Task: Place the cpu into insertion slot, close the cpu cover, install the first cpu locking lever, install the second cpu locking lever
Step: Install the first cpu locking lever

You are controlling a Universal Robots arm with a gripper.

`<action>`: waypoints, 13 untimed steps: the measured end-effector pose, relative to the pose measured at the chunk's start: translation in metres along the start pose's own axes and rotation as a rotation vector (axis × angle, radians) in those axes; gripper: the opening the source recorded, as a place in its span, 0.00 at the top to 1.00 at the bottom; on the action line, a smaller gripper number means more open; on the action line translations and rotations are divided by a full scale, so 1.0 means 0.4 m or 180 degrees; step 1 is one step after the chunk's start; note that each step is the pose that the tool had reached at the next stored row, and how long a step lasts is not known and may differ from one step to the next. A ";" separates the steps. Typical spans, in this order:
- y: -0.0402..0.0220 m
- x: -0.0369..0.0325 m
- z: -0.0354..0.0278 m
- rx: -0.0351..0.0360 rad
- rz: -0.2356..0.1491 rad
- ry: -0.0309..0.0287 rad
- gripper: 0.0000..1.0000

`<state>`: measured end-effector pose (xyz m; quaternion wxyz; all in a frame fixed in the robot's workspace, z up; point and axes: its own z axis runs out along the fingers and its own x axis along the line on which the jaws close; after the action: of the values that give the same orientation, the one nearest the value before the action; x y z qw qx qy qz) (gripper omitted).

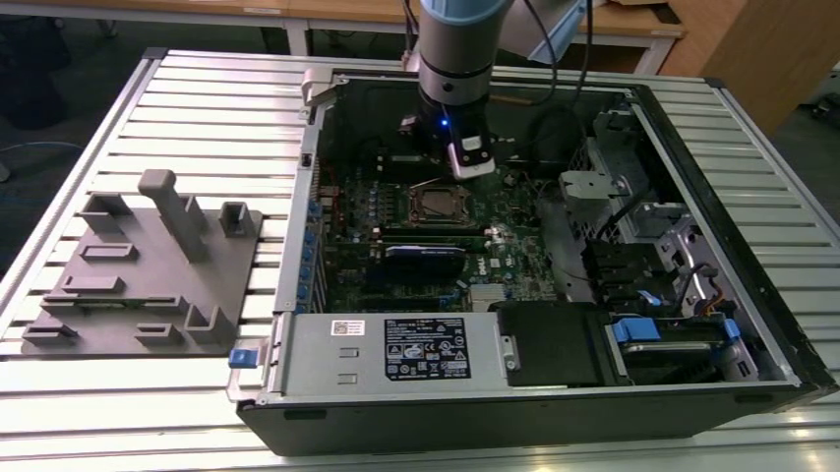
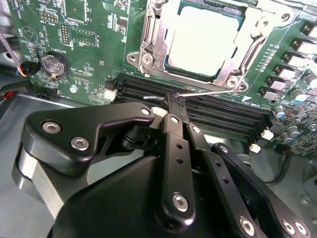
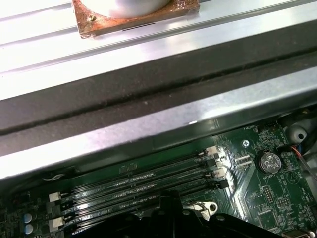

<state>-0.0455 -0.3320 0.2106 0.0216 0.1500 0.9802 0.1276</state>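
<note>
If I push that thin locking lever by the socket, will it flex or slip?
Probably springy: the locking lever is a thin bare wire. Likely slippery too, being shiny metal at the tip of the gripper.

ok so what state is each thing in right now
cpu cover: closed
cpu: seated beneath it
locking lever: lying low beside socket, latching unclear
gripper: shut, tips at the lever
memory slots: empty
computer case: side open
</note>
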 end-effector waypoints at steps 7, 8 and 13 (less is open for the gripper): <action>0.000 0.006 0.001 0.0000 0.0007 -0.0002 0.89; 0.000 0.006 0.001 0.0000 0.0008 -0.0002 0.89; -0.002 0.007 0.006 0.0000 0.0010 -0.0003 0.89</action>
<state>-0.0483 -0.3311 0.2081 0.0218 0.1515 0.9799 0.1277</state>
